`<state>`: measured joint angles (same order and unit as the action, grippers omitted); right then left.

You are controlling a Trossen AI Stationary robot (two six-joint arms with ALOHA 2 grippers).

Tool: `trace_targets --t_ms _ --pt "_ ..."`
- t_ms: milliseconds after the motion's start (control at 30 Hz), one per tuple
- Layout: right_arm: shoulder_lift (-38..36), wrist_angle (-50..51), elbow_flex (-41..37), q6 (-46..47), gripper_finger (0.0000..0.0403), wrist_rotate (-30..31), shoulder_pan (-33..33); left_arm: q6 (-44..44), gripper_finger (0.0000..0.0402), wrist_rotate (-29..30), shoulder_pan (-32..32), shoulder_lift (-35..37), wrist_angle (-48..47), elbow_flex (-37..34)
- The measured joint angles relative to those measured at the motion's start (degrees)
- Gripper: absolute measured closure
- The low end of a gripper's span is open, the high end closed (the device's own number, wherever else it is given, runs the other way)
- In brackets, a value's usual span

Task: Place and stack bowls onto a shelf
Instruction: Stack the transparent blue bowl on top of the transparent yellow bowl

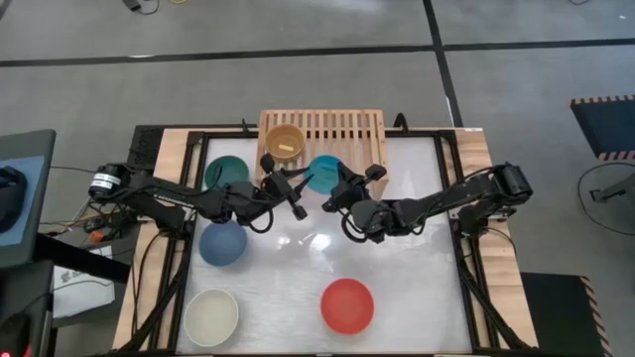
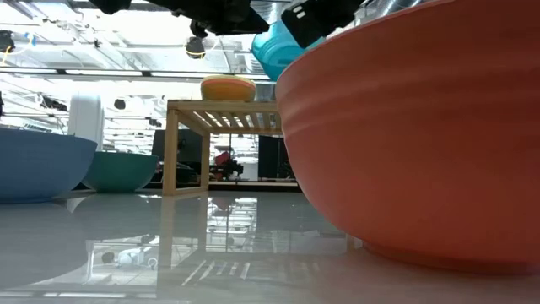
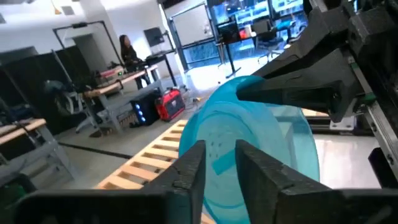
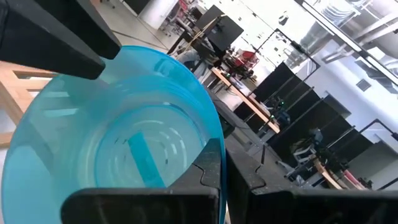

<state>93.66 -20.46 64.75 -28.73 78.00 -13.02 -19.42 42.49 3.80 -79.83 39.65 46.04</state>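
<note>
A turquoise bowl (image 1: 323,174) hangs tipped in the air at the near edge of the light-wood shelf (image 1: 337,129). My right gripper (image 4: 222,155) is shut on it. My left gripper (image 3: 219,149) comes at the bowl from the left. Its fingers are apart, and the bowl's underside shows in the gap between them. A yellow bowl (image 1: 284,142) sits on the shelf's slats at the left end. On the table stand a dark teal-green bowl (image 1: 226,172), a blue bowl (image 1: 222,243), a cream bowl (image 1: 210,315) and a red bowl (image 1: 347,304). My right gripper pinches the turquoise bowl's rim (image 4: 211,134) between its two fingers, one inside the bowl and one outside. The fingers come about level from the table's right side. The bowl is lifted clear and tipped, its opening toward this gripper. My left gripper has a fingertip (image 4: 115,48) at the opposite rim; whether it touches I cannot tell.
The shelf's slats to the right of the yellow bowl are bare. In the low view the red bowl (image 2: 405,135) fills the right half and hides that side of the table. Black frame rails (image 1: 456,198) run along the table's sides.
</note>
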Motion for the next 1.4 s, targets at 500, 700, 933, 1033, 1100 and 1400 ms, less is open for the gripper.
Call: trace_targets --t_ms 500,700,933,1033,1100,1400 --pt "-0.1 0.2 0.0 -1.9 0.0375 1.9 -1.9 -5.1 0.0306 3.0 1.8 0.0 2.4 0.0" --pt "-0.1 0.3 0.0 -3.9 0.0375 2.7 -2.6 -6.5 0.0279 6.7 1.8 0.2 3.0 0.0" --pt "-0.1 0.2 0.0 -5.5 0.0375 3.7 -2.6 -7.2 0.0274 -4.3 1.7 0.2 2.4 -0.1" --pt "-0.1 0.3 0.0 -6.0 0.0375 3.6 -2.4 -7.1 0.0274 -4.6 1.7 0.2 2.2 -0.1" --pt "-0.1 0.2 0.0 -6.3 0.0375 3.4 -2.4 -7.2 0.0274 -4.9 1.7 0.2 1.9 -0.1" --pt "-0.1 0.2 0.0 -9.0 0.0375 2.8 -2.1 -6.8 0.0274 -6.7 1.6 1.2 1.1 -0.1"
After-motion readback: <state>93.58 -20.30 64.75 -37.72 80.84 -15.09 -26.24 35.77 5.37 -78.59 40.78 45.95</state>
